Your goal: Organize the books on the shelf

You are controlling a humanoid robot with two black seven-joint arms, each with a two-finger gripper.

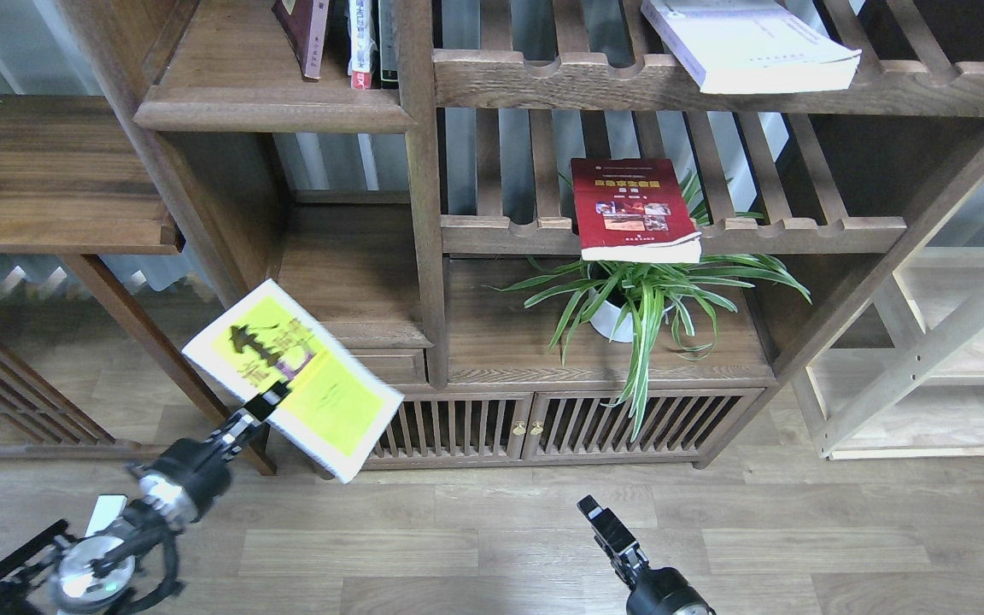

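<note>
Low on the left, the left gripper (274, 398) jaws pinch the yellow-green book (321, 401); right gripper (596, 512) jaws, cannot tell

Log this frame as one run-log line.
left gripper: shut on yellow-green book, airborne | right gripper: idle, state unclear | red book, white book: slatted shelves

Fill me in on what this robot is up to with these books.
It is tidying books into a wooden bookcase. The left pincer is shut on the yellow-green book and holds it tilted in the air in front of the lower left of the bookcase. The dark red book lies on a slatted shelf above a potted plant, and the white book lies on the slatted shelf above that. The right pincer hangs low over the floor, empty. A few books stand on the solid shelf at upper left.
</note>
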